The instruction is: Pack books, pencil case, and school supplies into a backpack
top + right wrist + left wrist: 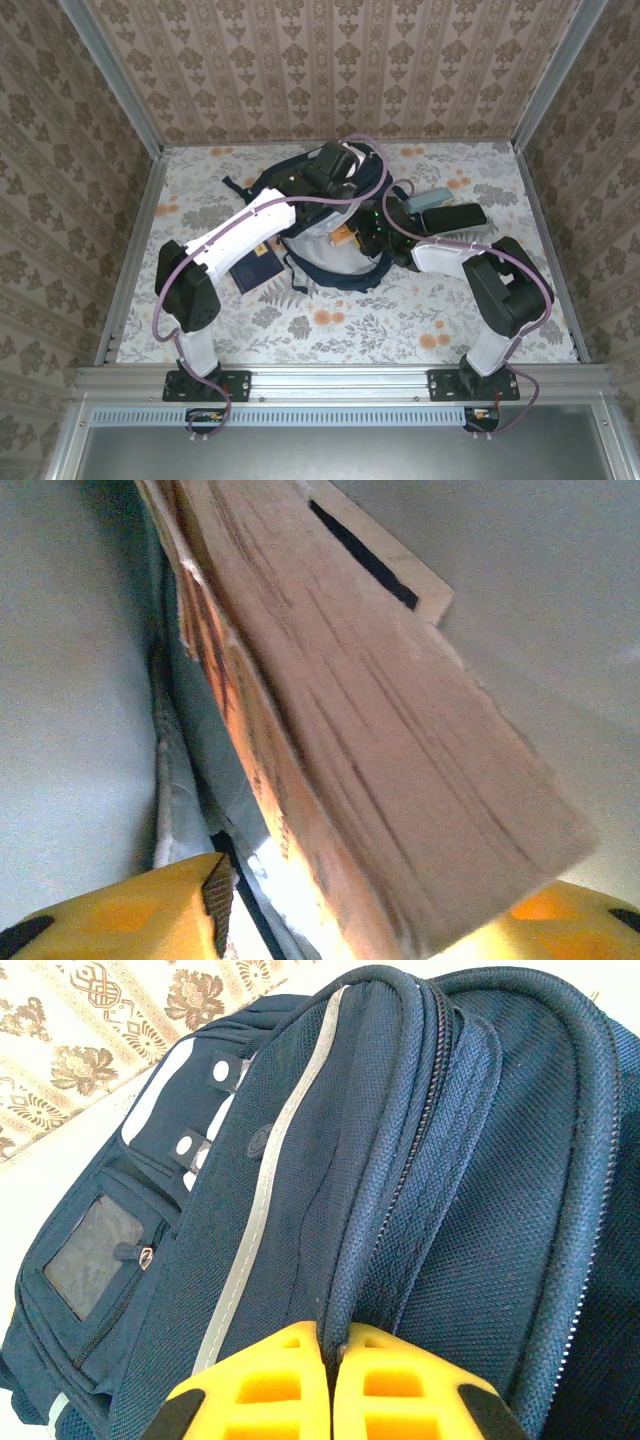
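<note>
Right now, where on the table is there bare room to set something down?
Bare: the near strip of table in front of the backpack, and the far left corner. Crowded: right of the backpack around the pencil case, and left of it where the navy book lies.

No lettering, number or brand name can be read anywhere. On the backpack (330, 1210), left of centre in the left wrist view, a small oval emblem (257, 1141) sits just beside the pale reflective stripe (265, 1195), but its marking is too small to make out. The orange-brown book (380, 740) carries a black bar (362, 555) near the top middle of the right wrist view, with no letters legible. The navy book (258, 270), centre left of the top view, is too small to read.
</note>
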